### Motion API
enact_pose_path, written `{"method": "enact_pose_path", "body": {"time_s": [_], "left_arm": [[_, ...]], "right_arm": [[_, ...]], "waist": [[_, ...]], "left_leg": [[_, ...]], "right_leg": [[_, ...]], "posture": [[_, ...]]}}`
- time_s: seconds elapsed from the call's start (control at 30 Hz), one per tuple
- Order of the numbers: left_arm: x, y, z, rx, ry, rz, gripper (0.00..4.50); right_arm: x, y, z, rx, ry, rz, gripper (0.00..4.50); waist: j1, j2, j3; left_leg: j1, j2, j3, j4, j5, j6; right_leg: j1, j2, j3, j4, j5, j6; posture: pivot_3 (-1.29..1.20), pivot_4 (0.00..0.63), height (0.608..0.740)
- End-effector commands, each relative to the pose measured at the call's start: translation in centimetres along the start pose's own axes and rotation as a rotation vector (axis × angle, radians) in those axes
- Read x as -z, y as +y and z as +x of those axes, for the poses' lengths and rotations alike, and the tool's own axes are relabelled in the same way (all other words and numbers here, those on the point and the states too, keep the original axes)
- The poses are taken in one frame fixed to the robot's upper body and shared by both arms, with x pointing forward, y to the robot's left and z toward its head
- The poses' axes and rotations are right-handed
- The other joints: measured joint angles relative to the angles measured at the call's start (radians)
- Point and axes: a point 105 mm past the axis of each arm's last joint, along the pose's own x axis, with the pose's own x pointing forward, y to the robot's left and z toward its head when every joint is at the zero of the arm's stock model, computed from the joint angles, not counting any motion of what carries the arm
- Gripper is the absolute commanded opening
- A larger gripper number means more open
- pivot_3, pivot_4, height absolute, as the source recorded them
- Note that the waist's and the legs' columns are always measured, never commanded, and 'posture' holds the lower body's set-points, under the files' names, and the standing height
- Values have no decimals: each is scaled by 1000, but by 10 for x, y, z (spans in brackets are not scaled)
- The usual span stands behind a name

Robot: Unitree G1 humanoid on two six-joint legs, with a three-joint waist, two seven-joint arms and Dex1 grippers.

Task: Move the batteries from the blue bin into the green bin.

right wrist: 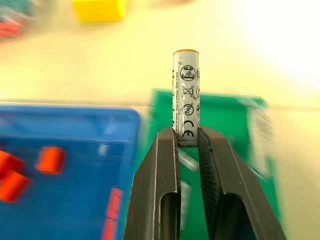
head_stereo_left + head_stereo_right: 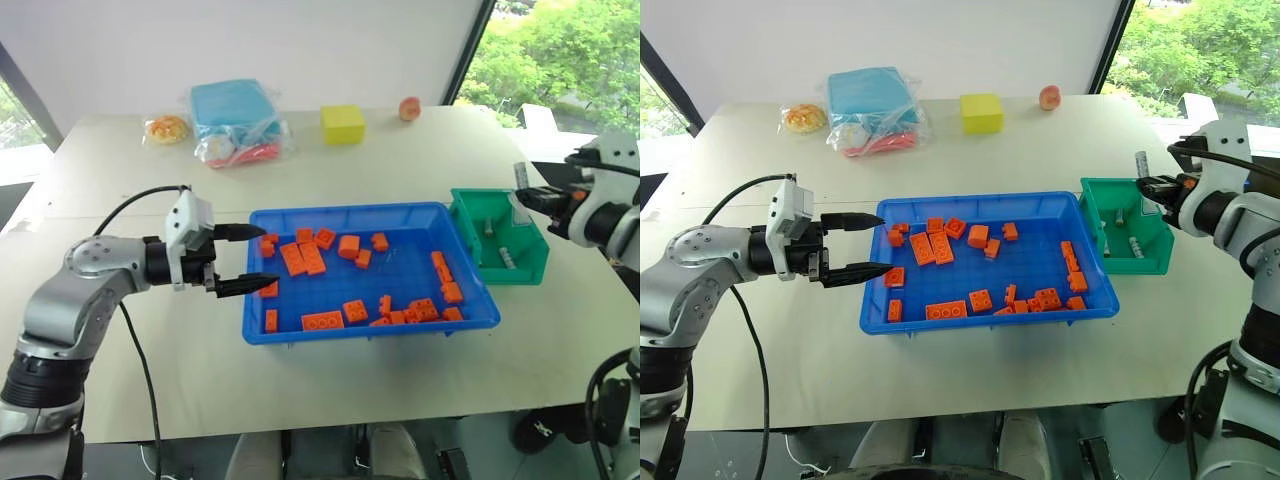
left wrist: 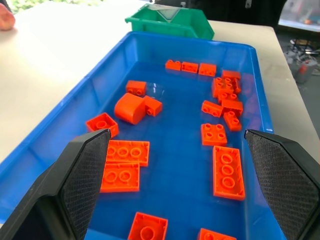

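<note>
**Battery held above the green bin**

The right pincer [image 1: 187, 145] clamps one battery [image 1: 186, 95] upright over the green bin [image 2: 1092, 205], where three batteries [image 2: 1134, 246] already lie. The left pincer [image 2: 245, 258] hangs wide apart at the blue bin [image 2: 262, 335], which holds orange bricks [image 2: 302, 258].

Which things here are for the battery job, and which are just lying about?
For the job: battery in right gripper, batteries in green bin, blue bin.

Lying about: orange bricks, yellow cube, bagged box.
</note>
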Motion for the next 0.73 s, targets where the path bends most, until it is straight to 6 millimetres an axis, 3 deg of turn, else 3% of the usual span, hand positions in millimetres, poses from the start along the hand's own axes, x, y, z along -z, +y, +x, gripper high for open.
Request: {"method": "enact_pose_path", "body": {"time_s": [0.03, 0.1, 0.2, 0.33, 0.47, 0.6, 0.73], "left_arm": [[-11, 3, -1, 6, -19, 42, 4500], [-11, 4, -1, 9, -17, 44, 4500], [-14, 4, -3, 12, -14, 50, 4500], [-19, 5, -8, 7, -20, 39, 4500], [-19, 5, -20, 9, 12, 31, 4500], [-23, 7, -31, 16, 26, 21, 4500], [-25, 10, -36, 7, 40, 39, 4500]], "right_arm": [[-15, 2, 0, -31, -49, -95, 2508], [-22, -2, -1, -40, -67, -141, 3465], [-28, -7, -12, -105, -67, -224, 3465], [-27, 0, -40, -338, -68, -383, 3465], [-13, -3, -61, -512, -14, -602, 3465], [-11, -15, -62, -564, -21, -640, 3465], [1, -11, -62, -647, 21, -681, 3465]], "waist": [[-3, 4, 1], [-1, 7, 3], [6, 7, 4], [8, 4, 4], [3, 4, 4], [-3, 5, 5], [0, 7, 5]], "left_leg": [[0, 0, 0, 0, 0, 0], [1, 0, 0, 0, 0, 0], [0, 0, 1, 0, 0, 0], [0, -1, -1, 0, 0, 1], [0, -1, 0, 1, -2, -1], [2, 1, 1, 1, -2, -2], [2, 2, 2, 1, -2, -2]], "right_leg": [[0, 0, 0, 0, 1, 1], [0, 0, 0, 1, 1, 2], [0, 0, 0, 1, 1, 2], [1, 0, 0, -1, 1, 3], [2, -1, 0, -2, 0, 2], [2, -1, 0, -2, 0, 2], [1, 0, 0, -1, 0, 1]], "posture": [[0, 150, 704], [0, 150, 704], [0, 150, 704], [0, 150, 704], [0, 150, 704], [0, 150, 704], [0, 150, 704]]}}
